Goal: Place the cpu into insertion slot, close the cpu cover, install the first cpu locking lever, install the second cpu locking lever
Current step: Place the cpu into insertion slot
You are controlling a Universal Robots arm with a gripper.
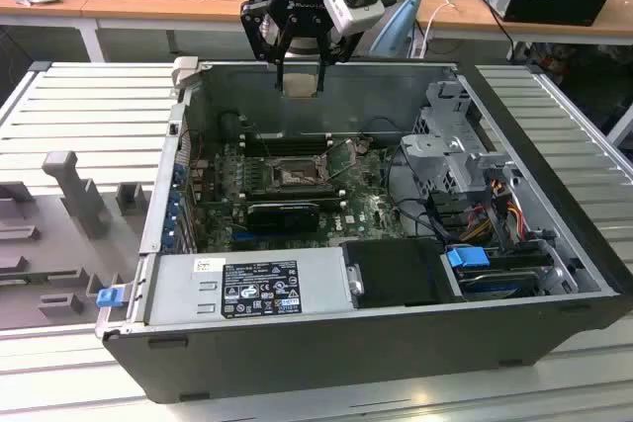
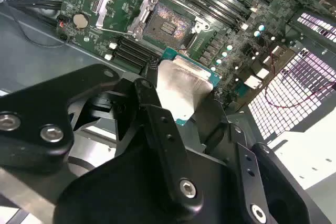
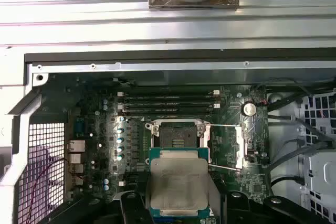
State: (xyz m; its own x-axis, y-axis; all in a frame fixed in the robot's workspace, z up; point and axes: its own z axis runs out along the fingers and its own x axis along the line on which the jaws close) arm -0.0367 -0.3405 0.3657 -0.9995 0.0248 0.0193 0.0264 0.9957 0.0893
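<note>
Two dark fingers of the gripper are closed narrowly on the cpu, one pressing on each of two opposite edges. The chip sits squarely between them, its pale silver face bare and its green rim showing past the tips.

In the exterior view the gripper hangs in the upper middle of the frame, above the far wall of the open computer case. There the cpu shows as a small pale square between the fingertips, clear of everything below. The insertion slot lies lower, near the centre of the frame, on the green motherboard, well apart from the held chip.

In the first wrist view the cpu is in the foreground and the insertion slot beyond it is uncovered, its dark pin field showing. The cpu cover is swung open beside the slot. Long black memory slots run along another side of it. The case rests on a ribbed metal table.
</note>
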